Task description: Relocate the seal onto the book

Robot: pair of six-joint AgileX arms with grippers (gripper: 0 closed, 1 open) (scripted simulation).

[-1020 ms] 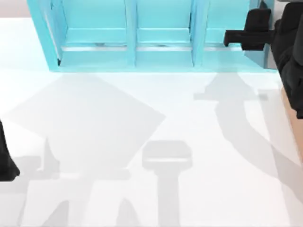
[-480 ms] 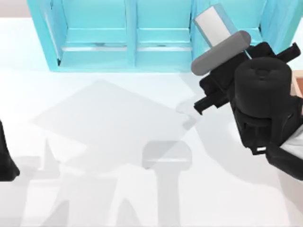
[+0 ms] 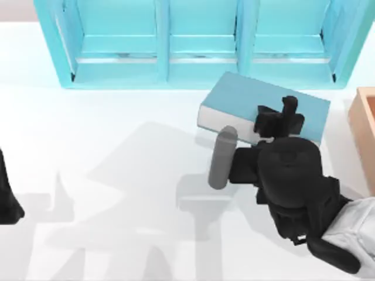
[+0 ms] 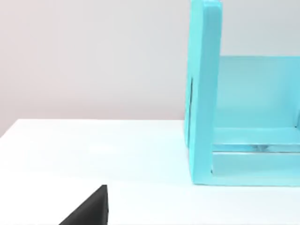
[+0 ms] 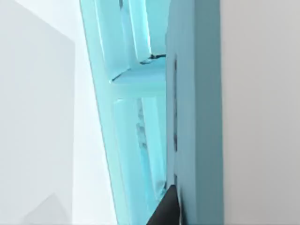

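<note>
Right gripper (image 3: 285, 117) holds the thick teal-blue hardcover book (image 3: 246, 99) with white page edges, right of centre in the top view. The small wooden seal that belongs on that cover is somewhere I cannot make out, and it may well sit tucked beneath the black gripper body. The book is held up off the white table (image 3: 117, 117), just in front of the large light-blue shelf unit (image 3: 164, 41) along the upper edge, with the corner of an orange-brown wooden box (image 3: 363, 134) at the right edge.

Once the seal is in hand, I reckon the wise course is to bring it down upright near the middle of the cover, let go only once it rests there, then lift straight up so nothing gets nudged off the edge.

Half a second ago the right arm stood higher in the frame, against the shelf, and the book was hidden; now the arm has swung down and the book shows. The left arm (image 3: 7, 199) stays parked at the left edge of the frame.
</note>
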